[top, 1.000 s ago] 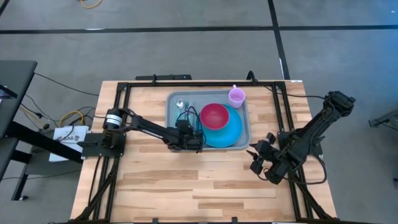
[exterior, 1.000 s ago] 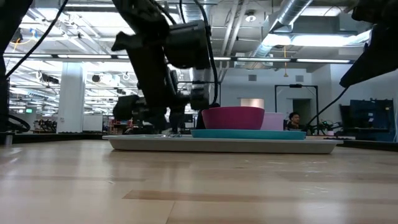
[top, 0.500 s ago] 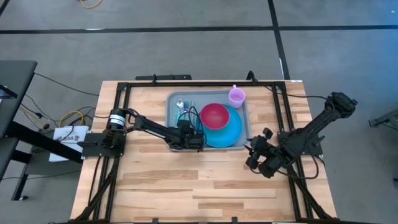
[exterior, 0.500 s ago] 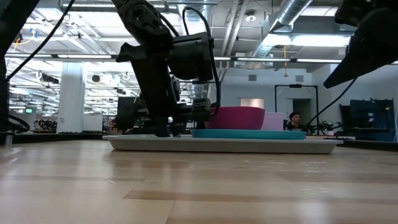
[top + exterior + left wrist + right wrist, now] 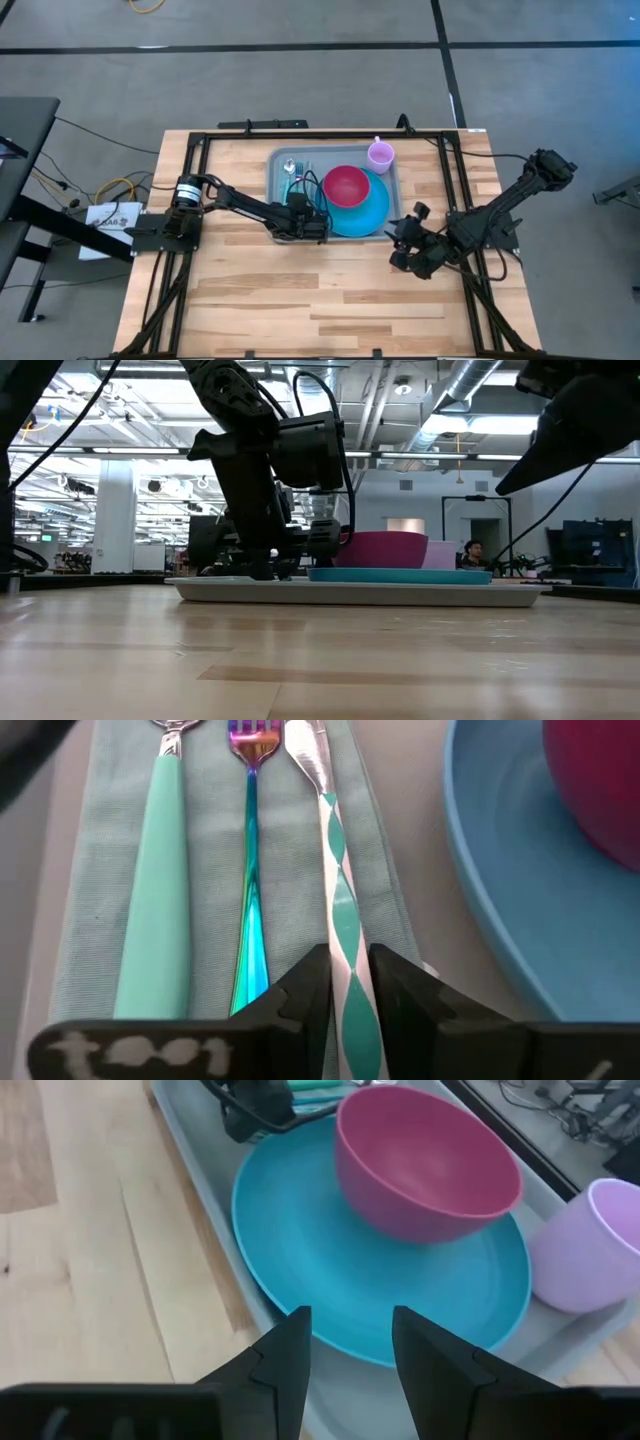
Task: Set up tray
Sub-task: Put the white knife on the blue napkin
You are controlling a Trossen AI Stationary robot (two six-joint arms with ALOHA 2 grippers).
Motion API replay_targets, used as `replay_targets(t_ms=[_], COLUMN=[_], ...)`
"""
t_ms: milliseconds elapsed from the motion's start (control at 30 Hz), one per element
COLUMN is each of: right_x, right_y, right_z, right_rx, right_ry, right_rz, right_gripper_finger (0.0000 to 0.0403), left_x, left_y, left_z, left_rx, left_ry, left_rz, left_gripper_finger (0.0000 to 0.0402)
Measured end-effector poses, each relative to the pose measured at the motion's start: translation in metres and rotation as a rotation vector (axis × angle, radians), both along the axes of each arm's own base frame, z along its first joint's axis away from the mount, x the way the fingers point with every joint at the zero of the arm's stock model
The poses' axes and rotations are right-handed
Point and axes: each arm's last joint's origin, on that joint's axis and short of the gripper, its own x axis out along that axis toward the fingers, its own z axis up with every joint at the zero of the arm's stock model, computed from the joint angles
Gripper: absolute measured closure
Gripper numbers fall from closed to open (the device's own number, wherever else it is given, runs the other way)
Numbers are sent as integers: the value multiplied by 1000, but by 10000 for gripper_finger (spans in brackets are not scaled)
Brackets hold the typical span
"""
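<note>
The tray (image 5: 392, 215) is approached at its near right corner by the right gripper (image 5: 402, 247), fingers parted; the left gripper (image 5: 350, 988) is seen straddling the striped knife (image 5: 340, 900), grip undeterminable.

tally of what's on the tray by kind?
On the tray:
plate: 1
bowl: 1
cup: 1
napkin: 1
cutlery: 3, namely spoon, fork, knife
Total: 7
</note>
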Motion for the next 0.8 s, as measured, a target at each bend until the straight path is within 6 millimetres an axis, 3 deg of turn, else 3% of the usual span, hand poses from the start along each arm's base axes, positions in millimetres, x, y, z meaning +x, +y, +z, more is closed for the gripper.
replay_targets(t_ms=[200, 533, 800], right_x=[2, 2, 2], right_y=[0, 0, 0], right_z=[0, 0, 0], right_rx=[1, -15, -14], right_ry=[10, 21, 19], right_rz=[20, 35, 36], right_gripper_finger=[270, 270, 269], left_x=[2, 18, 16], left_y=[-1, -2, -2], left_z=[4, 39, 41], left_rx=[-23, 6, 8], left_ry=[27, 135, 179], left_rz=[-24, -112, -130], left_gripper_finger=[334, 334, 334])
